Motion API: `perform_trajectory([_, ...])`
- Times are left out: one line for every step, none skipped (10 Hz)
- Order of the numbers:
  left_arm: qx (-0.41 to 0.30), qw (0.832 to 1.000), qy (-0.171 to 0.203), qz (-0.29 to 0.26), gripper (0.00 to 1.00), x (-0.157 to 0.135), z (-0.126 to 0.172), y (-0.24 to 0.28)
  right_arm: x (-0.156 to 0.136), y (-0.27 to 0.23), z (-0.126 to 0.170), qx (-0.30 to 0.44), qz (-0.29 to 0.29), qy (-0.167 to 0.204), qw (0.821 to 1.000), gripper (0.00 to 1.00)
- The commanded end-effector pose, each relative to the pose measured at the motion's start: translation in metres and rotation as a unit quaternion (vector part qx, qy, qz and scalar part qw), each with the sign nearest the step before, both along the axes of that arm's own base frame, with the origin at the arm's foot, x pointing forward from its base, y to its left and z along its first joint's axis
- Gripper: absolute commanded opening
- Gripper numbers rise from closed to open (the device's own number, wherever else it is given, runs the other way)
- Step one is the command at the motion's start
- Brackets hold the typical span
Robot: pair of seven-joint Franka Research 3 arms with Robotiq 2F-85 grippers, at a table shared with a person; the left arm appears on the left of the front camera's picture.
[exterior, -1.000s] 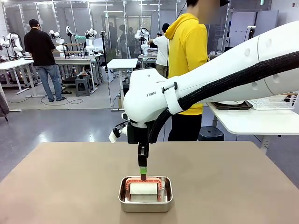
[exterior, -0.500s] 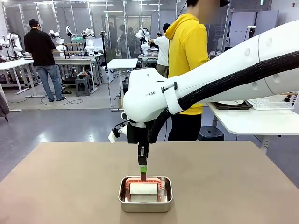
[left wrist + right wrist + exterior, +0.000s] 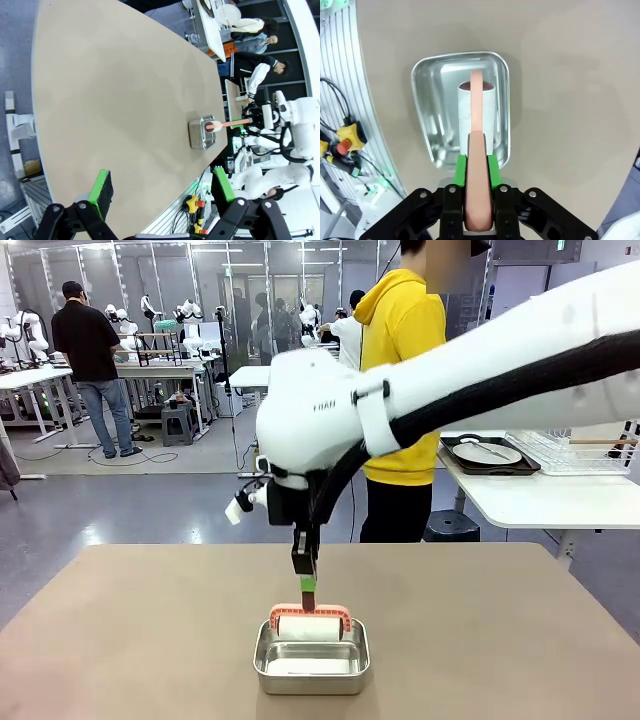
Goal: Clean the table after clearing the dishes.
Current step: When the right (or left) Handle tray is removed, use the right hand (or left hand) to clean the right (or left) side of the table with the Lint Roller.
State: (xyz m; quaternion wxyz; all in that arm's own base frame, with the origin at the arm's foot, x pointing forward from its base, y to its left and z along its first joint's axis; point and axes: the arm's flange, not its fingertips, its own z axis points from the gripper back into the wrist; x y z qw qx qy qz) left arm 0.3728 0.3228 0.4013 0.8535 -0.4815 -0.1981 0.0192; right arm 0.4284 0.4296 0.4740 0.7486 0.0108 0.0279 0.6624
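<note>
Clamping my right gripper tight on the lint roller at its pink handle, I hold its roll just above the steel pan. Well apart from the pan, my left gripper gapes empty. Recommended: clear the pan's rim, then press the roll flat on the table beside it. One plate sits far beyond the pan.

Carried one small rectangular steel pan directly on the matte taupe-brown bench, near its robot-side edge, midway across.
</note>
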Motion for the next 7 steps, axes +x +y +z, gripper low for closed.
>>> perform_trajectory([0.000,1.000,0.001,-0.002,1.00,-0.005,0.003,0.001,-0.010,-0.009,0.033,0.019,-0.071,0.000,0.997,0.00])
perform_trajectory([0.000,1.000,0.001,-0.002,1.00,-0.005,0.003,0.001,-0.009,-0.022,0.039,0.049,-0.105,0.010,0.993,0.00])
perform_trajectory([0.000,1.000,0.001,-0.002,1.00,-0.005,0.003,0.001,-0.008,-0.038,0.042,0.084,-0.133,0.018,0.987,0.00])
perform_trajectory([0.000,1.000,0.001,-0.002,1.00,-0.005,0.003,0.001,-0.007,-0.053,0.044,0.110,-0.169,0.020,0.979,0.00])
perform_trajectory([0.000,1.000,0.001,-0.002,1.00,-0.005,0.003,0.001,-0.007,-0.073,0.047,0.154,-0.221,0.035,0.963,0.00])
perform_trajectory([0.000,1.000,0.001,-0.002,1.00,-0.005,0.003,0.001,-0.009,-0.095,0.047,0.181,-0.281,0.043,0.942,0.00])
perform_trajectory([0.000,1.000,0.001,-0.002,1.00,-0.005,0.003,0.001,-0.014,-0.120,0.046,0.182,-0.371,0.050,0.909,0.00])
